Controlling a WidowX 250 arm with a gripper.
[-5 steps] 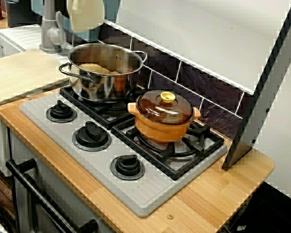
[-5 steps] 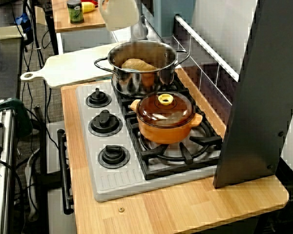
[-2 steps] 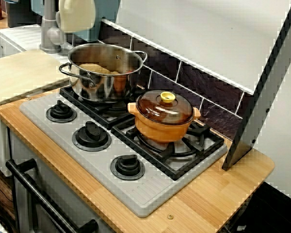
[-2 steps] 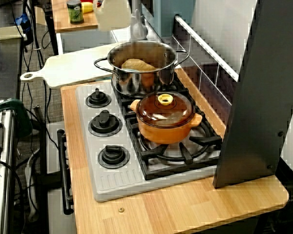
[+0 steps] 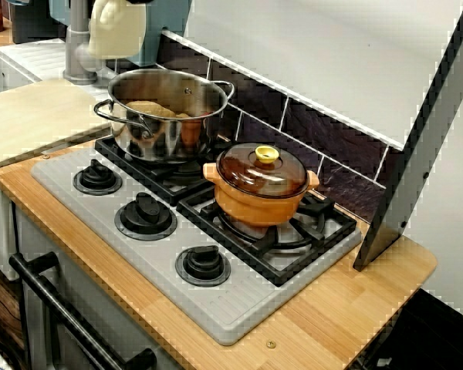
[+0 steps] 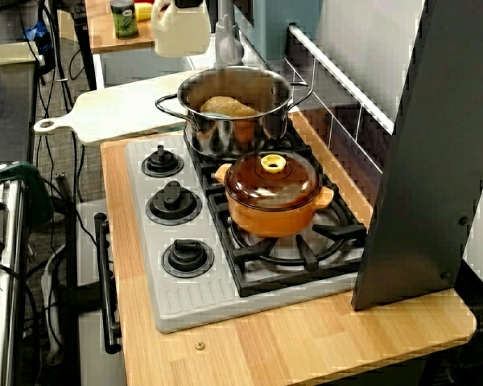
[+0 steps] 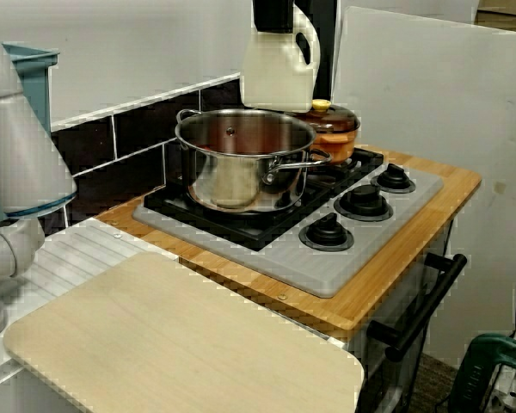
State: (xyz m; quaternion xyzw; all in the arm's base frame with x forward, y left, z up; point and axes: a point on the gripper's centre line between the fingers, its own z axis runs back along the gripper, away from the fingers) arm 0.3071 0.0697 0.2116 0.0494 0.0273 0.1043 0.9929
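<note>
While cropped elsewhere — tool tight on cream jug, aloft near steel pot — sink-side view.

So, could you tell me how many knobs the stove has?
3, in a row along its front; facing it: left knob, middle knob, right knob. None seem hidden.

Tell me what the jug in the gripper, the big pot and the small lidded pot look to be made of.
Jug: cream, matte, probably plastic, given its moulded handle. Big pot: polished metal, likely stainless steel, with mirror-like reflections. Small pot: glossy orange, ceramic or plastic, unclear; its lid is see-through brown, glass or plastic.
</note>
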